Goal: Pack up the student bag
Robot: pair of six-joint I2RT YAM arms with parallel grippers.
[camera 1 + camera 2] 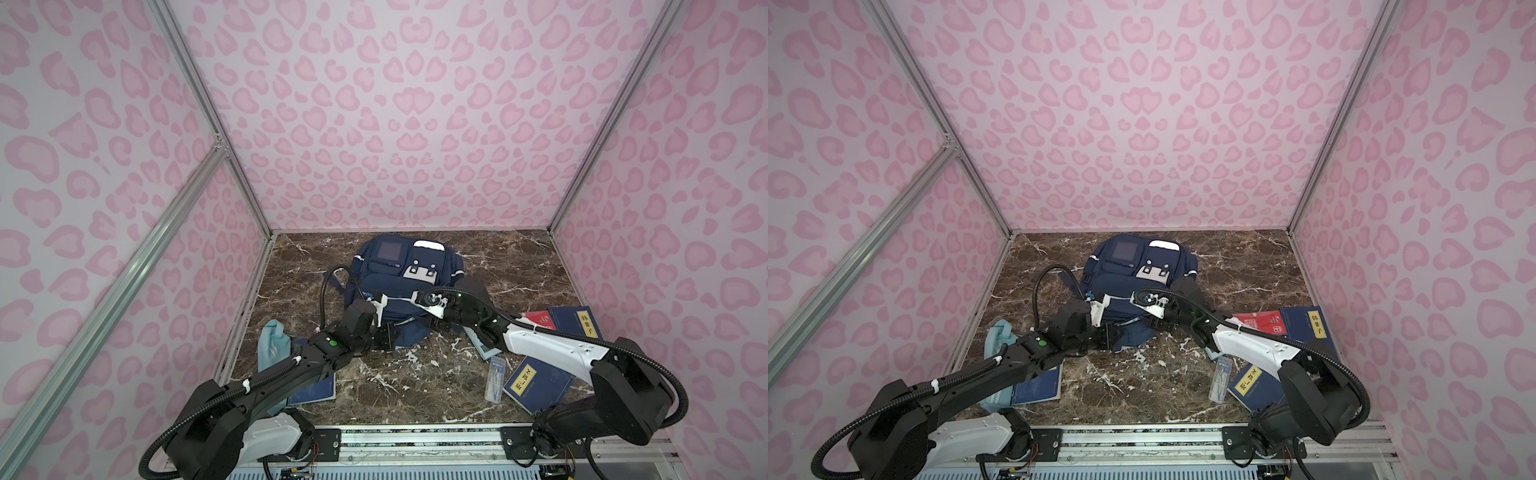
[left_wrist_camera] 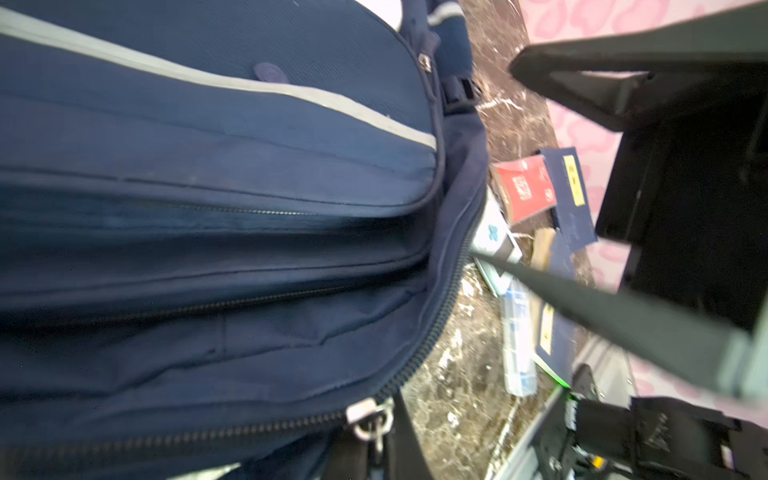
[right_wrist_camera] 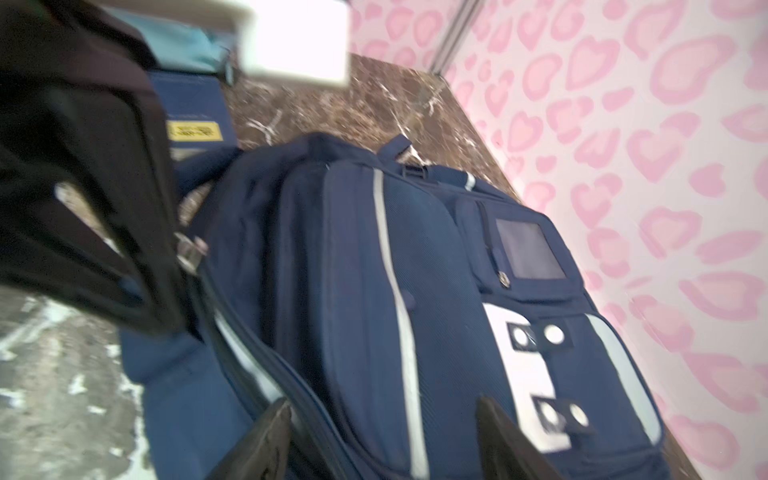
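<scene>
The bag lies mid-bench, toward the back. Front left sits a pouch, a left book just right of it. Right of the bag lie far books side by side; before them a near book, a case just left of it

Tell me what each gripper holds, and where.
The left gripper pinches the student bag by its zipper pull; the right gripper is open, holding nothing.

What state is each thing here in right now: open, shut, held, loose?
backpack: lying flat, front up.
zip: looks partly open.
left gripper: shut on the zipper pull.
right gripper: open, empty, above the backpack.
books: closed, flat, outside the backpack.
</scene>
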